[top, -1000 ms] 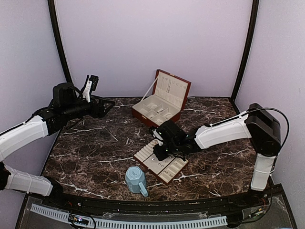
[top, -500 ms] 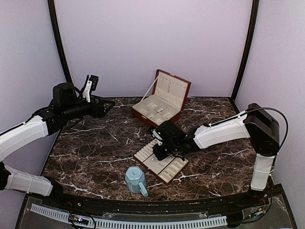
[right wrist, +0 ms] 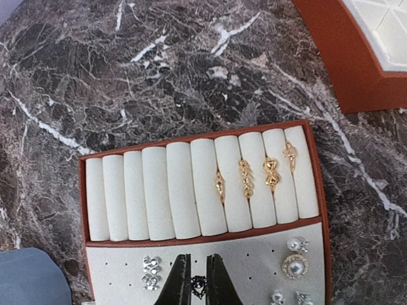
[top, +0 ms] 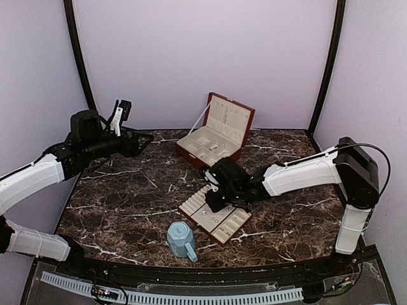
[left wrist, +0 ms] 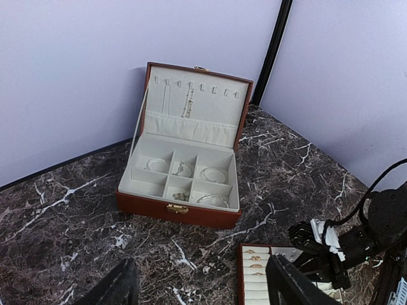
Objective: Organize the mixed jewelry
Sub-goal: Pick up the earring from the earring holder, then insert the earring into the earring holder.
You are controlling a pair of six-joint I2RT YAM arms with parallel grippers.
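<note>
While seemingly pinching stud [right wrist: 199, 287], fingers [right wrist: 181, 287] sit within tray [right wrist: 248, 270].

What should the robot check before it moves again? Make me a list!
1. Right gripper shut on the tiny stud: ok.
2. Stud over the tray's holed panel, not the ring rolls: ok.
3. Stud's post lined up with a hole: cannot tell.
4. Left gripper open, holding nothing, away from the tray: ok.
5. Box lid up: ok.
6. Mug apart from the right arm: ok.
</note>
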